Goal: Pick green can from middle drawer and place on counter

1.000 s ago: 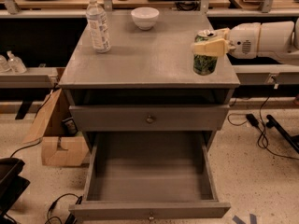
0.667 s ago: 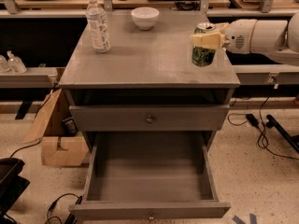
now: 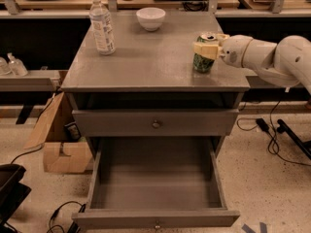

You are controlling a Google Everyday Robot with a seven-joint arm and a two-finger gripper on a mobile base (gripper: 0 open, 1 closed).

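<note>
The green can (image 3: 203,61) with a silver lid stands upright at the right side of the grey counter (image 3: 146,57), its base at or just above the surface. My gripper (image 3: 212,43) reaches in from the right on a white arm and is shut on the can's upper part, one pale finger (image 3: 205,48) across its front. The middle drawer (image 3: 155,195) is pulled out below the counter, and its grey floor shows nothing inside.
A clear plastic bottle (image 3: 102,25) stands at the counter's back left and a white bowl (image 3: 150,18) at the back middle. A shallower drawer front (image 3: 155,124) above the open drawer is closed. A cardboard box (image 3: 58,140) and cables lie on the floor.
My gripper has carried the can a little to the left and further in over the counter, first up and then down toward the surface. The drawer, bottle and bowl have not moved.
</note>
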